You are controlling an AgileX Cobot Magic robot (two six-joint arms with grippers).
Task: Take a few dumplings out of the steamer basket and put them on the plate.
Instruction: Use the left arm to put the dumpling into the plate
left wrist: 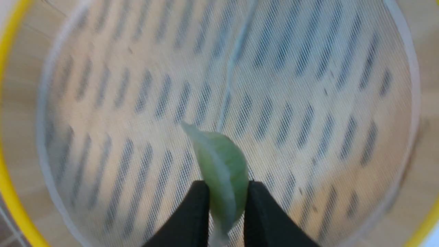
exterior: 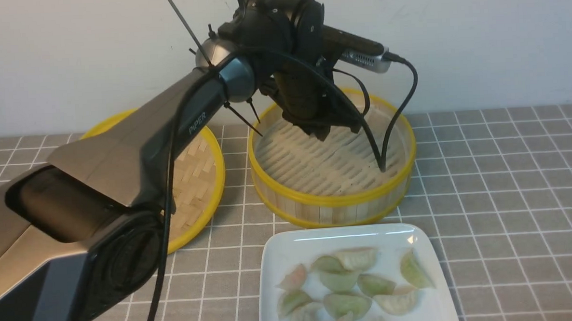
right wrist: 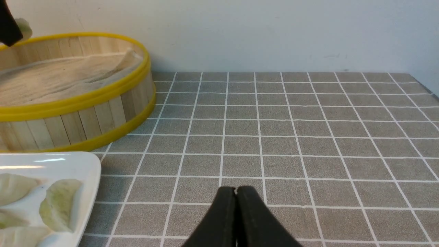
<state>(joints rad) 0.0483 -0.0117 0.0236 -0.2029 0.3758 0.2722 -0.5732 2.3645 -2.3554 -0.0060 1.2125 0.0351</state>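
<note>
**Lift-out: one dumpling in claw**

Dumpling [left wrist: 221, 168], pale green: pinched between the fingers [left wrist: 192, 212] of the left gripper [left wrist: 228, 187], held above the slatted floor of the steamer basket [exterior: 334, 204].
Plate [exterior: 290, 247]: nearer the robot than the claw, with several dumplings [exterior: 339, 279] on it.
Next move, likely: carry over the rim, lower, release gently.
Left arm [exterior: 121, 148]: stretched forward, wrist bent down.
Right gripper [right wrist: 236, 192]: pressed closed, empty.

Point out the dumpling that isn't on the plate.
The green dumpling pinched in the left gripper above the basket; the other dumplings all lie on the plate.
</note>
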